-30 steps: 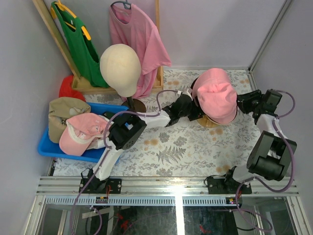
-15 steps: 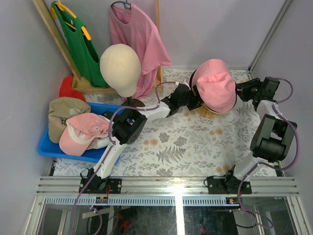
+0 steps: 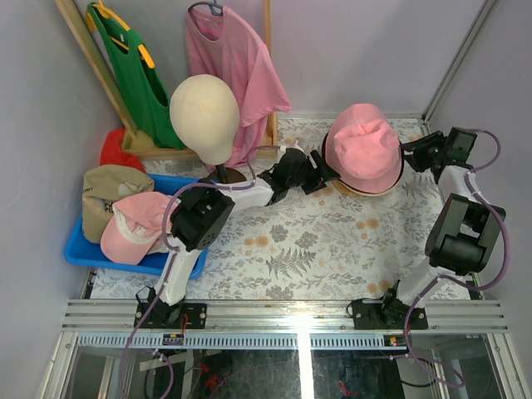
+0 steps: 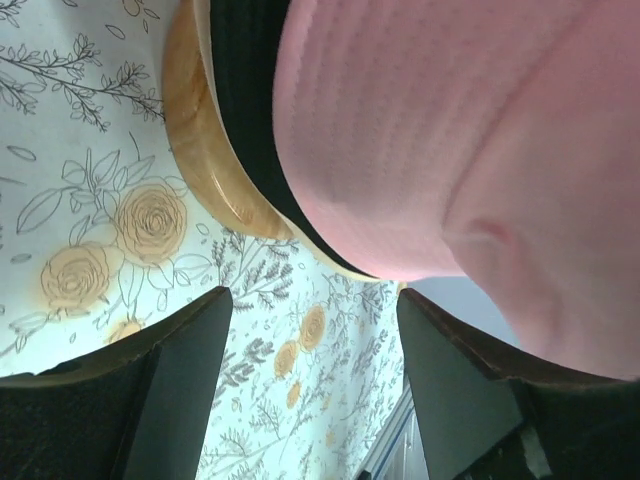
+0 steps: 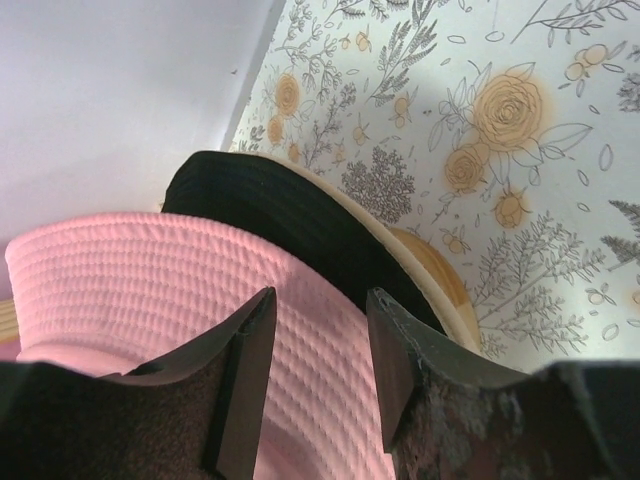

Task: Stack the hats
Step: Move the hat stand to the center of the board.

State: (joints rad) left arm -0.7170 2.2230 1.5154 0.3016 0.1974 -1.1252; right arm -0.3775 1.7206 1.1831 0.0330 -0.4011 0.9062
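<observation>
A pink bucket hat point(image 3: 363, 148) sits on top of a dark hat point(image 3: 326, 155) on a stand with a round wooden base point(image 4: 200, 150) at the right back of the table. My left gripper point(image 3: 318, 172) stands open just left of the stack; its jaws point(image 4: 312, 295) frame only floral tabletop. At the hat's right edge my right gripper point(image 3: 413, 154) is open, and the ribbed pink brim point(image 5: 130, 290) shows behind its gap point(image 5: 320, 300). A tan cap point(image 3: 112, 189) and a pink cap point(image 3: 137, 224) lie in the blue bin point(image 3: 79, 247).
A beige mannequin head point(image 3: 205, 116) stands at the back left on its own base. Behind it a wooden rack holds a pink shirt point(image 3: 233, 58) and a green garment point(image 3: 137, 79). A red cloth point(image 3: 119, 150) lies by the bin. Grey walls close three sides.
The pink bucket hat has shifted toward the back wall and now sits more level on the stack. My left gripper has drawn back to the left, and the right one has moved back with the hat.
</observation>
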